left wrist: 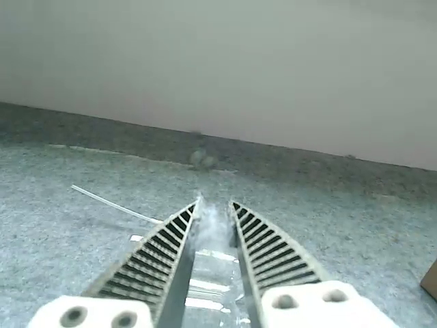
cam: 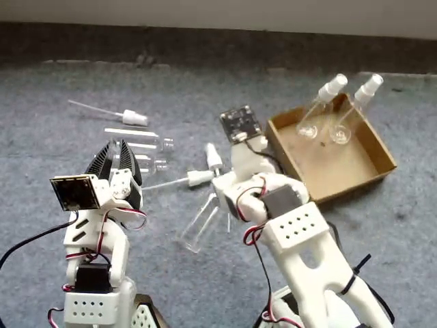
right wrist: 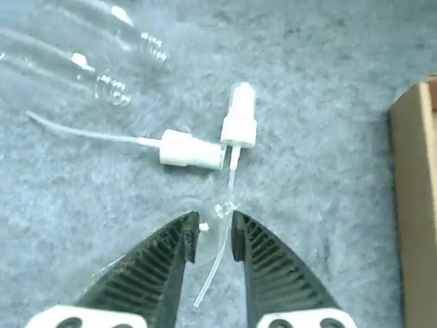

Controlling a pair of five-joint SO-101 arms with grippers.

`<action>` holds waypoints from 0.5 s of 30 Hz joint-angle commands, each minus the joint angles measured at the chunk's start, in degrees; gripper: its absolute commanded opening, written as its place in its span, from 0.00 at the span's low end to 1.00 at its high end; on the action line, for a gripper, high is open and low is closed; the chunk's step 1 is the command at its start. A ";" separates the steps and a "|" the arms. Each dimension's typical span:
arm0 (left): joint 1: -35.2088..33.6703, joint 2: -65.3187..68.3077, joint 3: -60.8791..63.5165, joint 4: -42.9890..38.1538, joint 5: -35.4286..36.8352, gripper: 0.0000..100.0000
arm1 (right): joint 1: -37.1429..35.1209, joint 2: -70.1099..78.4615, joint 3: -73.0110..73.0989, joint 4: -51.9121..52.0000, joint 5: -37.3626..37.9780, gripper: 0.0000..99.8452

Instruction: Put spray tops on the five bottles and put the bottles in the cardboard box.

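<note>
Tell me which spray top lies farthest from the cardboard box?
The spray top lying alone beyond the two uncapped bottles; the others lie nearer the cardboard box.

Left arm: white printed plastic shells, with a row of small round holes across the base block.
Right arm: the same white plastic, one thick link with a slot cut through it and a grid of small holes.
Jaws: black, ribbed along the outer faces, tapering to thin tips, on white mounts with two screw holes each.
Servos: dark blocks between the shells.
Cables: thin red, black and white wires looping at the joints.
Wrist boards: bare, dark circuit boards.
</note>
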 commanded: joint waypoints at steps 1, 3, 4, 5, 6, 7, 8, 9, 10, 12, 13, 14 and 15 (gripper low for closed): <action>-0.84 -0.75 -3.38 -1.41 -0.26 0.03 | -5.58 -1.80 -0.40 1.10 -9.85 0.13; -0.84 -0.75 -3.38 -1.41 -0.26 0.03 | -8.31 -1.89 -0.40 1.19 -21.01 0.19; -0.84 -0.75 -3.38 -1.41 -0.26 0.03 | -9.89 -1.89 -0.40 1.19 -25.93 0.22; -0.84 -0.75 -3.38 -1.41 -0.26 0.03 | -11.38 -1.89 -0.40 1.19 -29.80 0.26; -0.84 -0.75 -3.30 -1.41 -0.26 0.03 | -12.70 -1.80 -0.40 1.10 -32.00 0.29; -0.84 -0.75 -3.30 -1.41 -0.26 0.03 | -13.85 -1.80 -0.40 0.92 -33.05 0.31; -0.84 -0.75 -3.30 -1.41 -0.26 0.03 | -14.90 -1.71 -0.40 0.84 -34.02 0.32; -0.84 -0.75 -3.30 -1.41 -0.26 0.03 | -15.69 -1.71 -0.40 0.84 -34.99 0.33; -0.84 -0.75 -3.30 -1.41 -0.26 0.03 | -16.13 -1.63 -0.40 0.84 -36.13 0.33; -0.84 -0.75 -3.30 -1.41 -0.26 0.03 | -15.96 -1.27 -0.66 0.75 -39.56 0.33; -0.75 -0.75 -3.30 -1.41 -0.26 0.03 | -15.87 -0.57 -0.84 0.75 -41.32 0.33; -0.66 -0.75 -3.30 -1.41 -0.26 0.03 | -15.60 0.57 -0.84 0.75 -42.37 0.33; -0.66 -0.75 -3.30 -1.41 -0.26 0.03 | -15.34 2.07 -0.84 0.75 -42.90 0.33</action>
